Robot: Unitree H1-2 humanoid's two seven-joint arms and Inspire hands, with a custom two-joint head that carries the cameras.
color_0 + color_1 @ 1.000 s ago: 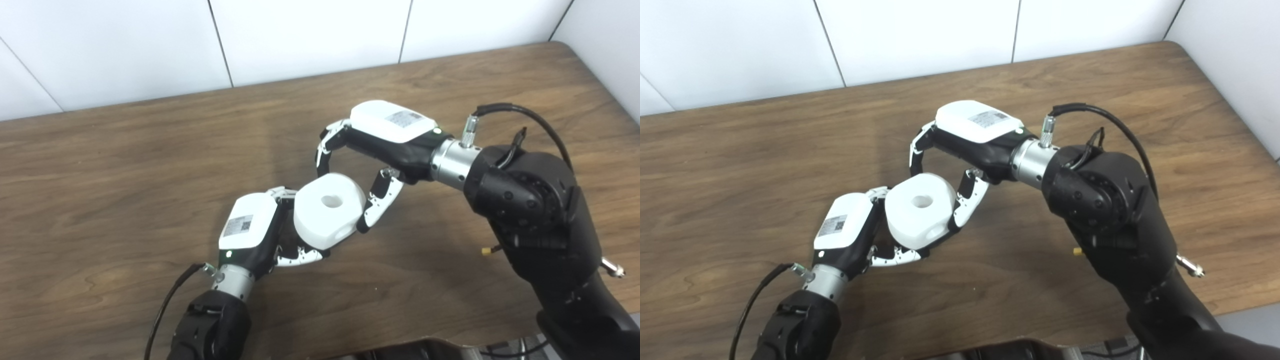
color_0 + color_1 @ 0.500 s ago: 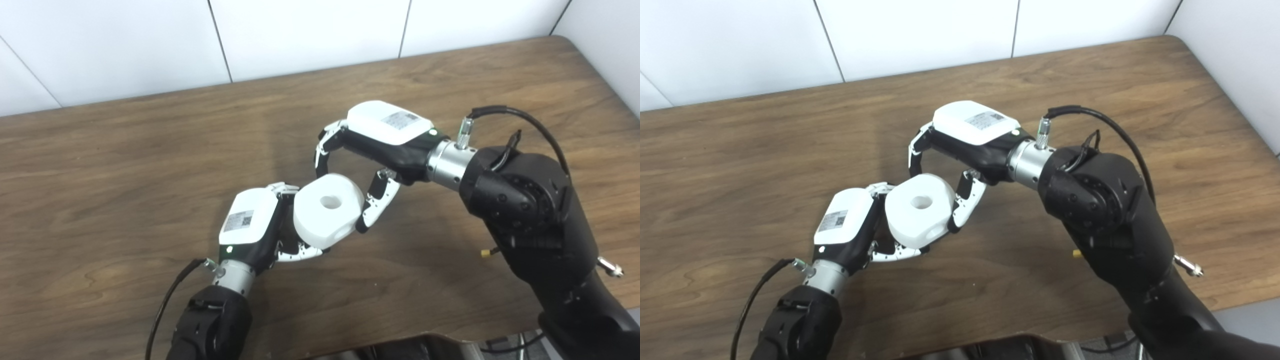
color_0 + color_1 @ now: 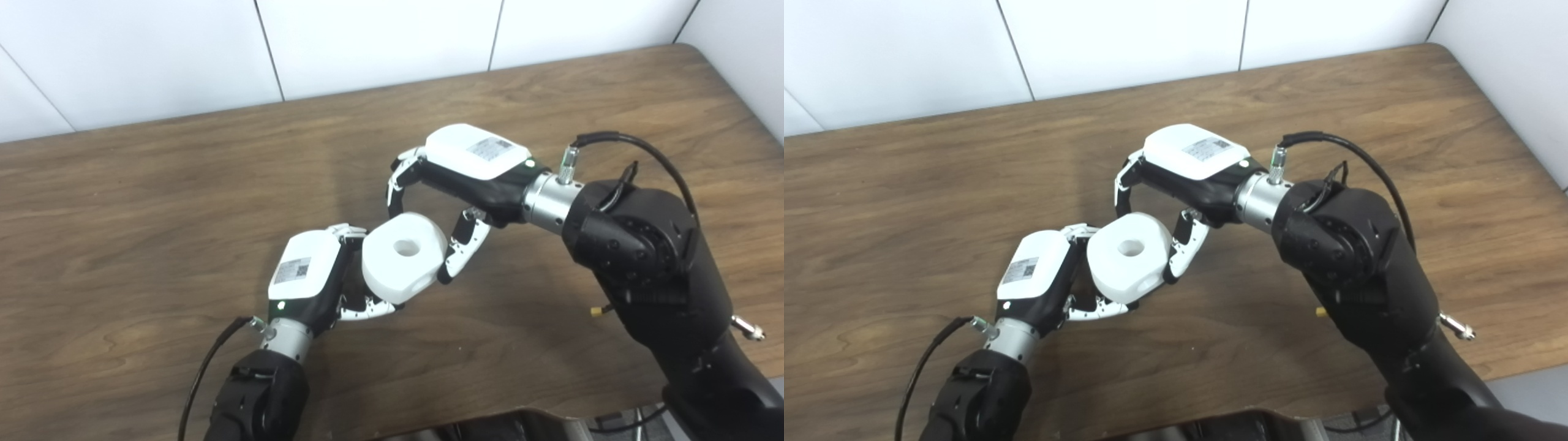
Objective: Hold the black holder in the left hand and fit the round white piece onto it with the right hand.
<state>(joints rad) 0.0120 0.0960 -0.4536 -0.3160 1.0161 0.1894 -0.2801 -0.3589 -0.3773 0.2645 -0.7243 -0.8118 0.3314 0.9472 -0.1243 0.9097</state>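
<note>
The round white piece (image 3: 401, 266), a thick disc with a hole in its top face, is held above the table between my two hands. My right hand (image 3: 468, 165) is shut on it from the right, with fingers (image 3: 395, 187) arched over its far edge and the thumb (image 3: 459, 251) against its right side. My left hand (image 3: 306, 275) is closed low on the left, its fingers (image 3: 367, 312) curled beneath the disc. The black holder is almost wholly hidden in that hand; only a dark sliver (image 3: 1082, 288) shows between palm and disc.
The brown wooden table (image 3: 153, 202) spreads all around the hands, its front edge (image 3: 551, 404) near the picture's bottom. White wall panels (image 3: 367, 43) stand behind the table's far edge and along the right. Cables loop from both wrists.
The camera shifted slightly after the oldest frames. Both hands and the white piece have stayed almost where they were, and the grips look the same.
</note>
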